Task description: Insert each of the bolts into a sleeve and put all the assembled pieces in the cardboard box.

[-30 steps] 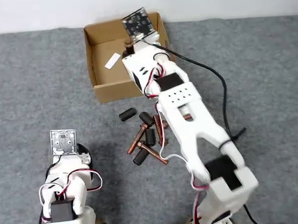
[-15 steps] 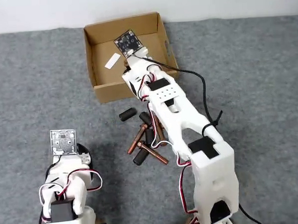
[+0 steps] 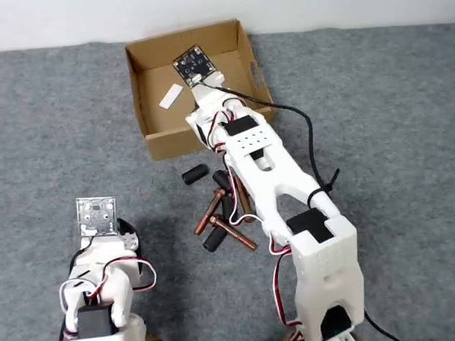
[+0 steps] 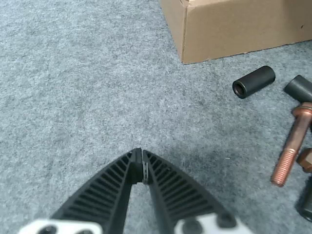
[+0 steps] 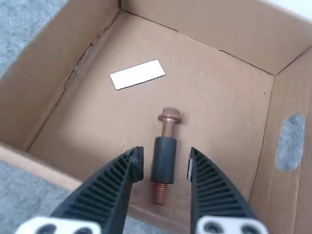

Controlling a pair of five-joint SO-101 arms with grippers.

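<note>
Shows the right claw [image 5: 165, 153] spread open inside the cardboard box [image 3: 140, 83], at upper centre of the high view. Places its two fingers either side of an assembled piece [image 5: 164, 161], copper bolt pushed through dark sleeve, with a gap visible on each side. Shows that piece lying flat on the box floor, bolt head toward a white label [image 5: 137, 74] farther in, threaded end sticking out of the sleeve nearest the claw.

Puts the left claw [image 4: 142, 163] on the arm at lower left of the high view, shut with its tips meeting, gripping nothing, above the bare grey surface [image 4: 73, 73].

Sets the loose parts in the middle of the high view, just below the box: one black sleeve [image 3: 195, 174] lying apart at the upper left of the heap, then copper bolts [image 3: 208, 211] and more sleeves crossing one another, partly under the right arm.
</note>
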